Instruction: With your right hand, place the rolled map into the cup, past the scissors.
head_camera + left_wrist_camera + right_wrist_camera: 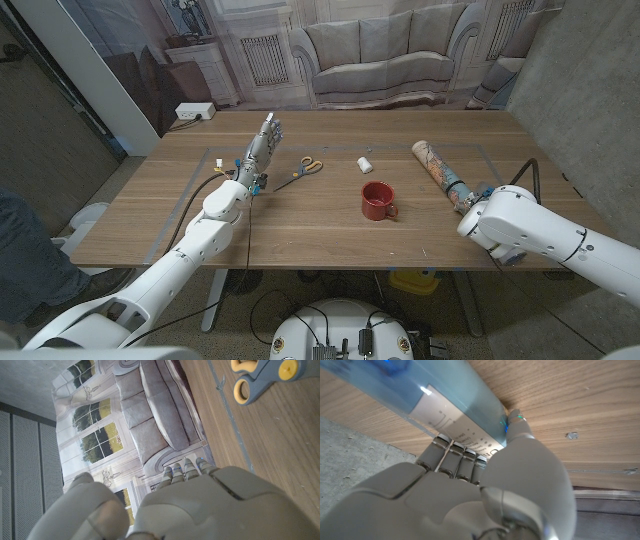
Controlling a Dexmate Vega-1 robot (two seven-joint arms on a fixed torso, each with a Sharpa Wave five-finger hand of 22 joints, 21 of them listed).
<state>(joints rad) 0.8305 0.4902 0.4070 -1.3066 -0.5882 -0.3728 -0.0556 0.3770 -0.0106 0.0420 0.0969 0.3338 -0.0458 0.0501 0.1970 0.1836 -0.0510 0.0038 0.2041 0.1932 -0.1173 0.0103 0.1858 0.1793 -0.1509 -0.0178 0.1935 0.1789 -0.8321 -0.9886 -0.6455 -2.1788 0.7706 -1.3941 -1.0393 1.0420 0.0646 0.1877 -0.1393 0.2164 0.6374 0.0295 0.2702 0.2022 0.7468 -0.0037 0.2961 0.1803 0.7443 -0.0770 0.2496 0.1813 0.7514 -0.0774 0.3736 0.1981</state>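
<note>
Fingers of the right hand (485, 495) are wrapped on the near end of the rolled map (438, 168), which lies on the table (300, 235) right of the red cup (377, 201). Grasp looks made; lift, carry and drop into the cup remain. Left hand (262, 146) stands with fingers apart holding nothing, beside the scissors (303, 169).

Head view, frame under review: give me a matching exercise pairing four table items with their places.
Things:
1. rolled map
2. cup
3. scissors
4. white spool

Places:
A. just right of the left hand
B. table's middle, nearest the front edge
C. at the right hand
D. just beyond the cup

Pairs: 1-C, 2-B, 3-A, 4-D
</note>
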